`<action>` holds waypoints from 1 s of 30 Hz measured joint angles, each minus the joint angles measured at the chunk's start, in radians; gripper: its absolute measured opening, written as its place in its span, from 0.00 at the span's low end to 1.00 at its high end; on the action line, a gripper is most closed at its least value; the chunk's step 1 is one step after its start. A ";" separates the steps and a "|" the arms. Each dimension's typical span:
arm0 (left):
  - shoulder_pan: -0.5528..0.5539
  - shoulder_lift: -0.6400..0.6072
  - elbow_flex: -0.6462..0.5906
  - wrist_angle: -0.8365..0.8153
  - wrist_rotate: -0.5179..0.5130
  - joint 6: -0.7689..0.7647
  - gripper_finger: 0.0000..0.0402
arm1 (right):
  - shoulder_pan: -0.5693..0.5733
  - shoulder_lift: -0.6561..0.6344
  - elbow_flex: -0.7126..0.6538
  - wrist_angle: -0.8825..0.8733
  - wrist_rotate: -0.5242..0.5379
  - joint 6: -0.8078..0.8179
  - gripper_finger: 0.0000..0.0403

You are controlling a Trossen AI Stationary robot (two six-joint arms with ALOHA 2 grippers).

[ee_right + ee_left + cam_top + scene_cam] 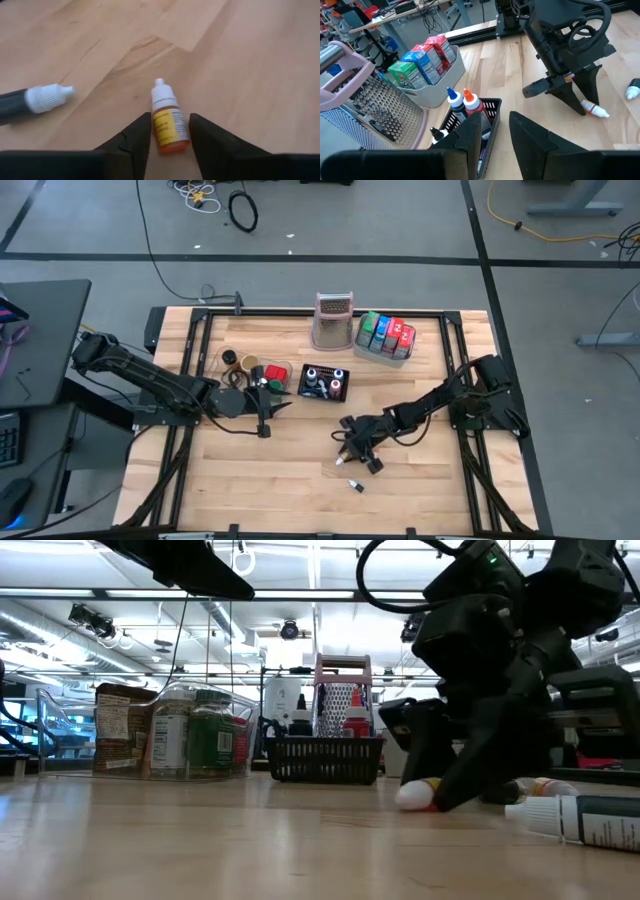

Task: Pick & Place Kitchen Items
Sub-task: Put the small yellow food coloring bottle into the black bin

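Note:
A tiny orange bottle with a white cap lies on its side on the wooden table, right of the middle. My right gripper slants down over it, open, with one finger on each side of the bottle's base end. A dark bottle with a white cap lies on its side nearby, toward the near edge. My left gripper hovers mostly shut and empty near the black mesh basket, which holds small colour-capped bottles. My right gripper straddles the orange bottle's base end, coming from above at a slant, with the fingers lying along the bottle. The fingers stand very close to its sides. I cannot tell whether they touch it. The bottle lies flat on the table.
A silvery box grater and a pale tub of green, blue and red packets stand at the far edge. Round lidded jars sit left of the basket. Bare wood lies along the near edge.

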 joint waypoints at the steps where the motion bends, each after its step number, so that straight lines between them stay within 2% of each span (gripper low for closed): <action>1: 0.000 0.000 0.000 0.000 0.000 0.002 0.27 | 0.000 0.000 0.000 0.005 0.014 0.001 0.36; 6: 0.000 0.000 0.000 0.000 0.000 0.002 0.27 | -0.021 0.001 0.000 0.049 0.074 -0.023 0.27; 14: 0.000 0.000 0.000 0.000 0.000 -0.001 0.27 | -0.081 -0.005 0.115 0.075 0.314 -0.162 0.24; 19: 0.000 0.000 0.000 -0.001 0.000 -0.001 0.27 | -0.125 -0.006 0.215 0.060 0.543 -0.173 0.24; 23: 0.000 0.000 0.000 -0.002 0.000 -0.001 0.27 | -0.150 -0.008 0.238 0.033 0.737 -0.158 0.24; 25: 0.000 0.000 0.000 -0.002 0.000 -0.001 0.27 | -0.157 -0.008 0.238 0.020 0.771 -0.161 0.24; 30: 0.000 0.000 0.000 -0.002 0.001 -0.002 0.27 | -0.156 -0.008 0.239 -0.035 0.767 -0.181 0.28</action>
